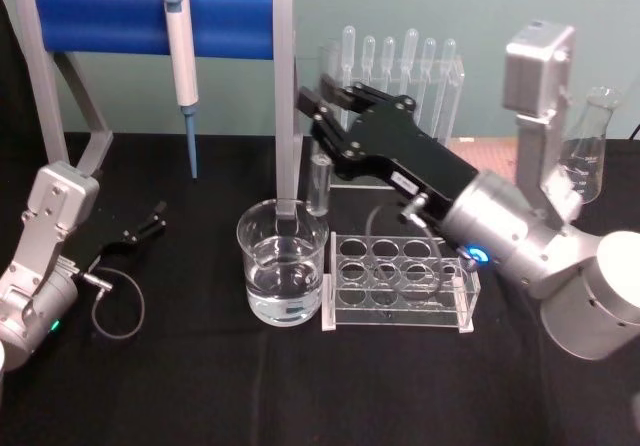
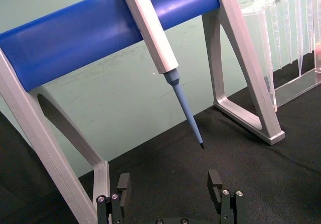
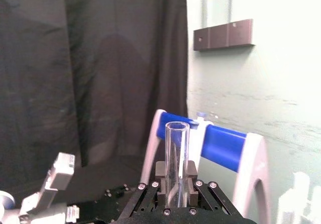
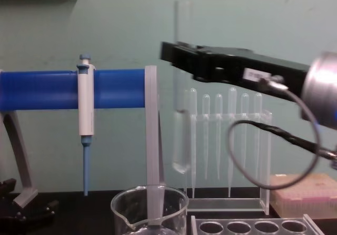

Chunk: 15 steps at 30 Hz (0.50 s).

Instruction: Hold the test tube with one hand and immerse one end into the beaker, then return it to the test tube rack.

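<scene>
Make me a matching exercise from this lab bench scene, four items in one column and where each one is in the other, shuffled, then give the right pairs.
Things
1. test tube
2. beaker
3. micropipette
4. left gripper

Places
A. hanging on the blue stand bar
B. on the black table, part full of clear liquid
C. held upright in the right gripper, above the beaker
D. low over the table at the left, fingers open, holding nothing

Pairs: 1-C, 2-B, 3-A, 4-D
</scene>
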Available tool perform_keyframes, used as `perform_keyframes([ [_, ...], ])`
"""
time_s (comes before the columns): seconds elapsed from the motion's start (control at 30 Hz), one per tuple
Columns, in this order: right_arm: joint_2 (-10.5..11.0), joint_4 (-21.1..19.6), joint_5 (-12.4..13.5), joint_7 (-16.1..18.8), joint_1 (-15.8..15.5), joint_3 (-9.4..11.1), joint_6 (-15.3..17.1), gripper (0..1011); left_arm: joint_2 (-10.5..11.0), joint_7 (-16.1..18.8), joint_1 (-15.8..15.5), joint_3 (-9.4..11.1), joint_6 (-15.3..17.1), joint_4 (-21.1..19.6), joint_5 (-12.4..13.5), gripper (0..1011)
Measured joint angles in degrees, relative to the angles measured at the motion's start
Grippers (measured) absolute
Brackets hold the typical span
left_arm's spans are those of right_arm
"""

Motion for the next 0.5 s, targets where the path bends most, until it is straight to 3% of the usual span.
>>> perform_keyframes([
  [0.3, 3.71, -2.96, 0.12, -1.99, -5.14, 3.42, -0.55, 227, 0.0, 0.0, 0.0, 0.0, 0.0, 0.0, 0.01, 1000],
  [0.5, 4.8, -2.31, -1.95, -2.53, -7.47, 4.32, -2.44, 227, 0.0, 0.0, 0.0, 0.0, 0.0, 0.0, 0.0, 1000],
])
